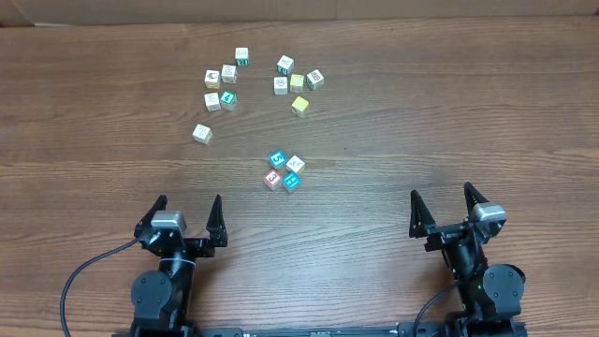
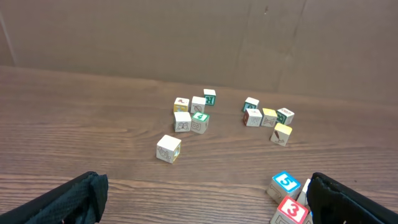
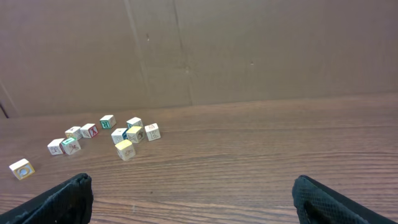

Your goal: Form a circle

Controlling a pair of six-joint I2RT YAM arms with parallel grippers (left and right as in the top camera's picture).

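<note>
blue, red and cream, the circle (image 1: pixel 284 172) looks finished; left gripper (image 1: pixel 189 201) and right gripper (image 1: pixel 441 192) hold fingers wide apart, empty.

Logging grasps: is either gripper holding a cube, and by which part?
Nothing is held: left gripper and right gripper stand open, apart from the circle.

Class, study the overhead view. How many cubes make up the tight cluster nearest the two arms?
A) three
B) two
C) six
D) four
D: the cluster is made of two blue cubes, one red cube and one white cube, packed together and set apart from the other cubes.
</note>
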